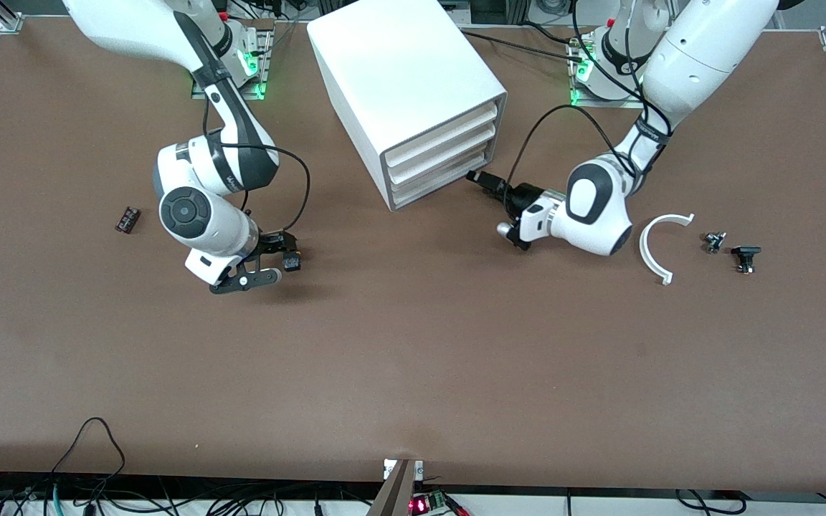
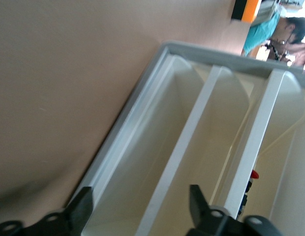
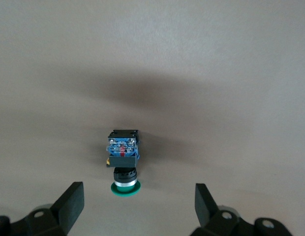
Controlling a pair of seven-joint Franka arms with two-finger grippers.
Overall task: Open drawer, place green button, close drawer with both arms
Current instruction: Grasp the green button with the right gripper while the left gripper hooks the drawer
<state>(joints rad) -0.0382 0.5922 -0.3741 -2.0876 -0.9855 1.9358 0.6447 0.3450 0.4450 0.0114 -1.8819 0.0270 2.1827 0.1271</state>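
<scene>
The white cabinet [image 1: 406, 79] stands at the middle of the table's robot side, and all three drawers look shut. The lowest drawer [image 1: 434, 185] sits just above the tabletop. My left gripper [image 1: 480, 179] is open, just in front of that drawer's front at its left-arm end. In the left wrist view the drawer [image 2: 142, 162] lies between the open fingers of the left gripper [image 2: 140, 209]. The button [image 1: 292, 261] lies on its side on the table. My right gripper [image 1: 269, 259] is open and well above it. In the right wrist view the button [image 3: 124, 162] points its green cap at my right gripper [image 3: 138, 204].
A small dark part [image 1: 127, 219] lies toward the right arm's end of the table. A white curved piece [image 1: 660, 247] and two small black parts [image 1: 714, 241] [image 1: 746, 256] lie toward the left arm's end. Cables hang along the table's front edge.
</scene>
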